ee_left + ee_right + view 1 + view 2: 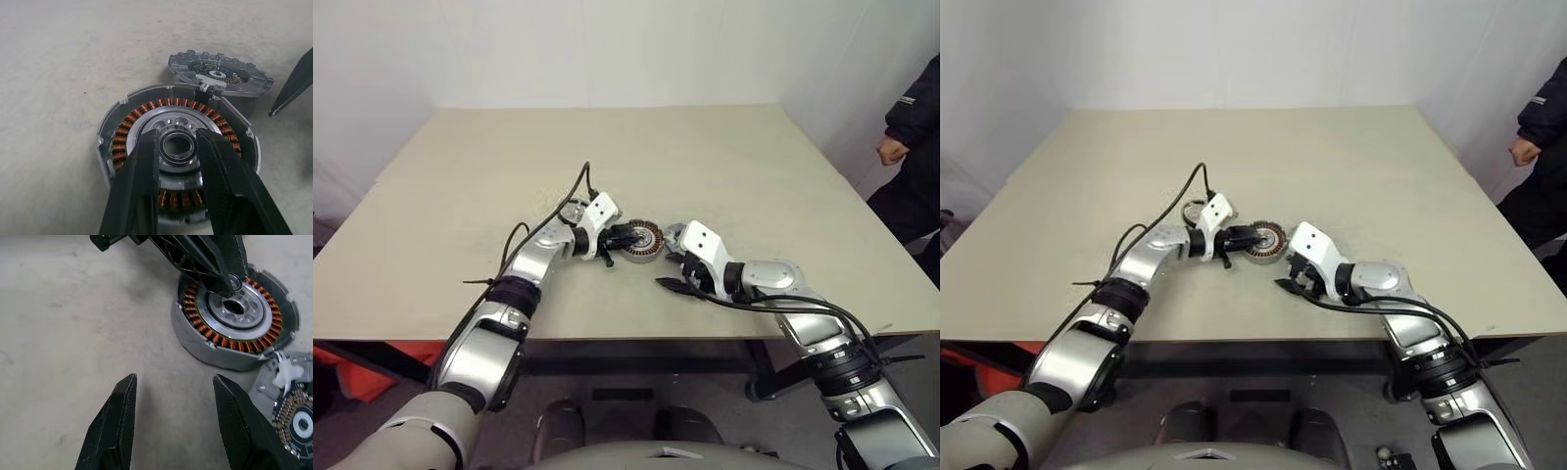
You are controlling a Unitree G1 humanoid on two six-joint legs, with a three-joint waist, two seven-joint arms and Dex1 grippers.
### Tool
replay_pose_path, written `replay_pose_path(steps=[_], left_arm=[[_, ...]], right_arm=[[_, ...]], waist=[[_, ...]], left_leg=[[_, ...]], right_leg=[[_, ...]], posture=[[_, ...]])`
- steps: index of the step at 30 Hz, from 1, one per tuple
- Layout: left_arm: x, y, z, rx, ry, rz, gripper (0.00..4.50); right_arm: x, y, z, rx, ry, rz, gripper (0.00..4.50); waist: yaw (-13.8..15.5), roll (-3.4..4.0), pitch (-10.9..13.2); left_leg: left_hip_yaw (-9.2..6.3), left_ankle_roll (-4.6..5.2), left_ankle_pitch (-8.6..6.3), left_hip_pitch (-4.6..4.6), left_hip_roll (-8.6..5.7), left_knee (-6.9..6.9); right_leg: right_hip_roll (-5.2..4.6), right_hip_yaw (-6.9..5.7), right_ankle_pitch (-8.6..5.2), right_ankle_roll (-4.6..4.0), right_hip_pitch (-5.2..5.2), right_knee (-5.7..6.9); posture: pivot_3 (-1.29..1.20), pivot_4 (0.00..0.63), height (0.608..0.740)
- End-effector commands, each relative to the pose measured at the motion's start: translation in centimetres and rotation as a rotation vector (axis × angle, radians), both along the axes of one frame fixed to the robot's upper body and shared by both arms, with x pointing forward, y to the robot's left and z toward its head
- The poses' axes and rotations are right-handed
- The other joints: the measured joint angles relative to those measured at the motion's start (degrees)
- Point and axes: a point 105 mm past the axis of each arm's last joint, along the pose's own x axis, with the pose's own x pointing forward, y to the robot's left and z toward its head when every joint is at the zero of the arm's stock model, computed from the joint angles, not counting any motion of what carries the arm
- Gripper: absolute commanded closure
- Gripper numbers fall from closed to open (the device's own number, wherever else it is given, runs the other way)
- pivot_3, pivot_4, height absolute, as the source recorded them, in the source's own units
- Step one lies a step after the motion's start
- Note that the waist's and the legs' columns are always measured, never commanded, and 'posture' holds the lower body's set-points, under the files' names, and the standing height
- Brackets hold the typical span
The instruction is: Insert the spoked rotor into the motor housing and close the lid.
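Observation:
The motor housing [124,142], round and silver with a ring of copper windings, lies on the table in front of me [644,241]. Its lid [220,73] lies open beside it, joined by a white connector [296,416]. My left gripper [177,134] reaches over the housing from the left [625,238] and is shut on a small dark ring, held above a silver disc with round holes inside the winding ring. My right gripper [171,387] hovers open and empty just right of the housing [671,271].
A small silver round part [570,211] lies on the table behind my left wrist. A person in dark clothes [913,127] stands past the table's right edge. The beige table [607,147] stretches far behind the housing.

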Motion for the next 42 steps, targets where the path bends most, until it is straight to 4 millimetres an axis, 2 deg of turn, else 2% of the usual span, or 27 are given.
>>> replay_pose_path(steps=[1,28,31,35,42], left_arm=[[0.6,-0.8,1.6,-0.002,-0.063,-0.027,3.31],[1.0,-1.3,0.6,0.011,-0.061,-0.013,3.31],[1.0,-1.4,0.6,0.011,-0.061,-0.012,2.72],[1.3,-1.3,0.5,0.024,-0.073,0.013,1.41],[1.3,-0.7,1.1,-0.025,-0.078,0.033,1.41]], right_arm=[[0.1,0.3,1.5,0.007,-0.067,0.007,1.73],[0.4,-0.1,1.5,0.005,-0.076,-0.020,1.73],[0.5,-0.1,1.5,0.005,-0.080,-0.026,1.73],[0.4,-0.2,1.5,0.004,-0.081,-0.027,1.73],[0.3,-0.2,1.7,0.006,-0.084,-0.019,1.73]], waist=[[0.0,0.00,0.0],[0.3,-0.02,0.0],[0.3,-0.02,0.0],[0.3,-0.02,0.0],[0.3,-0.02,0.0]], left_leg=[[0.00,0.01,0.00,0.00,-0.01,0.00],[0.00,0.02,0.00,0.00,-0.02,0.01],[0.00,0.02,0.00,0.00,-0.02,0.01],[0.00,0.02,0.00,0.00,-0.02,0.01],[0.00,0.02,0.00,0.00,-0.02,0.01]], right_leg=[[0.00,0.00,0.01,-0.01,0.00,0.00],[-0.02,0.00,0.01,-0.02,0.01,0.00],[-0.02,0.00,0.02,-0.03,0.01,0.00],[-0.02,0.00,0.02,-0.04,0.01,0.01],[-0.02,0.00,0.02,-0.03,0.01,0.00]], posture=[[0.00,0.000,0.740],[0.00,0.000,0.740],[0.00,0.000,0.740],[0.00,0.000,0.740],[0.00,0.000,0.740]])
